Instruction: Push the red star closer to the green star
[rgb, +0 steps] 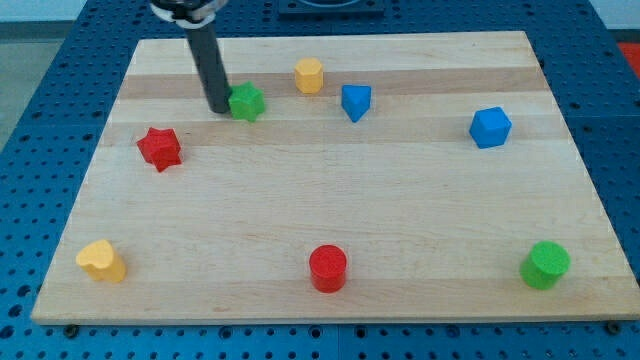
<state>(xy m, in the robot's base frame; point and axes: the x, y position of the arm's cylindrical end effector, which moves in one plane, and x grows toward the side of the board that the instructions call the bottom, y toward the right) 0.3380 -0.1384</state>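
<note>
While my tip (219, 107) sits just left of the green star (246, 101), upper left of the frame, the red star (159, 148) lies apart, unpushed; the tool, a plain rod, holds nothing.

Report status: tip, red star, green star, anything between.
My tip at the green star's left edge, apparently touching. Red star apart, lower left of both. No block between the stars.

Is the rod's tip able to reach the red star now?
Probably yes: my tip rests beside the green star, and bare board lies between it and the red star.
</note>
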